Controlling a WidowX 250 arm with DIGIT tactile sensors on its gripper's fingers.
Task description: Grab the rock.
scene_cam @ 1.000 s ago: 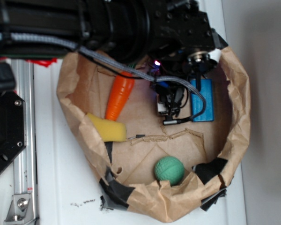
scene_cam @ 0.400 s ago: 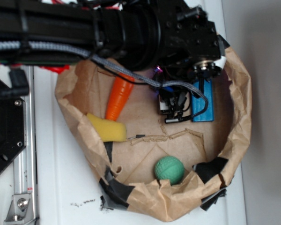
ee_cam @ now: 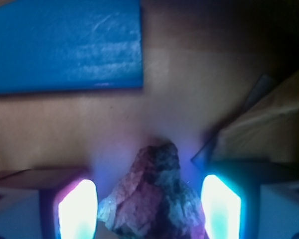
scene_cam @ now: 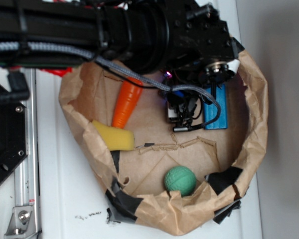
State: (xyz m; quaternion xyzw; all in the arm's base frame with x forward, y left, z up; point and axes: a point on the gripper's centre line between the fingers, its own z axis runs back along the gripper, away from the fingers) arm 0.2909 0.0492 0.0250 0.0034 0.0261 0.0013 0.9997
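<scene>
The white counter (scene_cam: 65,199) carries a crumpled brown paper bag (scene_cam: 251,129) rolled down into a shallow bowl, patched with black tape. Inside it lie an orange carrot-shaped toy (scene_cam: 125,104), a yellow sponge (scene_cam: 114,135), a blue block (scene_cam: 217,112) and a green ball (scene_cam: 180,180). The black arm reaches over the bag's far edge, and its pincer (scene_cam: 182,117) hangs low over the paper floor just beside the blue block.

From the wrist view, the rock (ee_cam: 152,201) sits on the bag floor directly between the two glowing fingertips (ee_cam: 77,209), which press against it on either side. The rock's long axis runs roughly away from the camera, along the fingers, so its narrower width faces the closing direction. The pincer (ee_cam: 149,209) looks centred, so lifting seems to be the next move.
</scene>
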